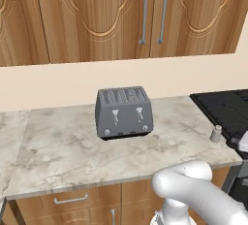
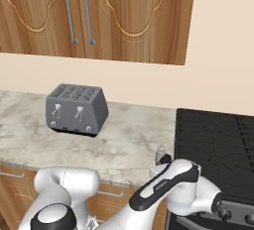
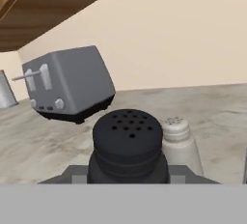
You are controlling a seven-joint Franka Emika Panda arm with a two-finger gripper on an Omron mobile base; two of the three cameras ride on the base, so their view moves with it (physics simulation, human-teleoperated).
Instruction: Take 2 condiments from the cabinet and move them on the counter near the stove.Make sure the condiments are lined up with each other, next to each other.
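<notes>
the gripper (image 3: 128,179) is clamped on the black shaker (image 3: 127,146), which sits between the jaws at the bottom of the hand view, its perforated round cap facing the camera. the shaker is matte black, a stubby cylinder with a ribbed collar, standing upright with its long axis vertical. just beside it, on the side away from the toaster (image 3: 67,83), stands the grey shaker (image 3: 179,143), upright too, pale domed cap with small holes; whether the two touch cannot be told. in the left base view the grey shaker (image 1: 216,134) stands on the marbled stone counter (image 1: 72,146), just beside the black grated stove (image 1: 227,107) and well apart from the boxy grey four-slot toaster. the wood-grain cabinet (image 1: 97,15) above the toaster has both doors closed.
</notes>
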